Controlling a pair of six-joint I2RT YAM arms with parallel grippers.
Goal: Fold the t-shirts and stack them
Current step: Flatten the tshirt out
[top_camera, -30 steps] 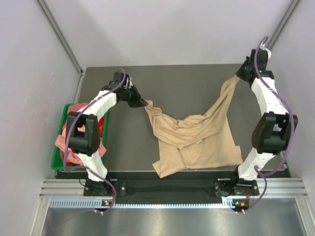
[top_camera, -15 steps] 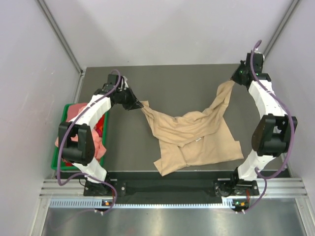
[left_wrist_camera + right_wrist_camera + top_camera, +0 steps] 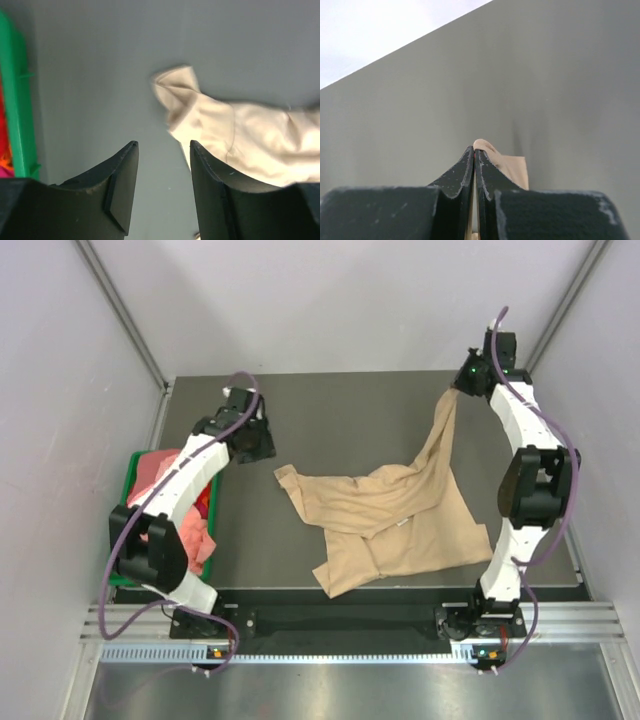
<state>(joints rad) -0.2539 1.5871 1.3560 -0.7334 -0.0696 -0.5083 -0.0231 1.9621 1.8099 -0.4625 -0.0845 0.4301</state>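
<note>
Item 1: tan t-shirt (image 3: pixel 390 515). Crumpled, centre of the frame in the top view, most of it lying on the grey bench (image 3: pixel 340 410). One strip rises toward the upper right. Its bunched left corner lies flat on the bench.

Item 2: right pincer (image 3: pixel 462 388), upper right of the frame. Clenched on the raised end of the tan t-shirt, a fold of cloth showing between the fingertips in the wrist view.

Item 3: left pincer (image 3: pixel 258 442), upper left of centre. Jaws apart, holding nothing, just clear of the shirt's left corner.

Item 4: salmon-pink t-shirts (image 3: pixel 188 538). Heaped in the green bin (image 3: pixel 118 540) at the left edge, some cloth hanging over its rim.
</note>
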